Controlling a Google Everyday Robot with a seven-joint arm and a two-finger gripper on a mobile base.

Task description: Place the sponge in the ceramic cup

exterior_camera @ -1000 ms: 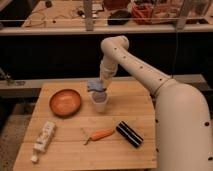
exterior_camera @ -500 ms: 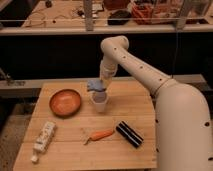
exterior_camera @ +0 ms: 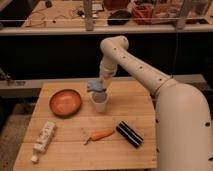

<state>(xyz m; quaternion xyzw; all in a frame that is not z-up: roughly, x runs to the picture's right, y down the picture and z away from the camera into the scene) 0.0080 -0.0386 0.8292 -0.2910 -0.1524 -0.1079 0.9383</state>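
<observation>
My arm (exterior_camera: pixel 140 70) comes in from 4 o'clock over the wooden table (exterior_camera: pixel 65 155), elbow high, so the wrist drops steeply toward the cup (exterior_camera: pixel 100 102). The orange bowl (exterior_camera: pixel 65 102) sits near the cup at its 9 o'clock. A black bar (exterior_camera: pixel 130 134), a white tube (exterior_camera: pixel 44 137) and a carrot (exterior_camera: pixel 100 135) lie well apart toward 6 o'clock, leaving open room around the drop. The cup stands upright, far from every edge. The sponge (exterior_camera: pixel 96 86) is at its mouth, over the 11 o'clock rim, not sunk inside. The gripper (exterior_camera: pixel 103 82) is right at the sponge; it grips the sponge.
</observation>
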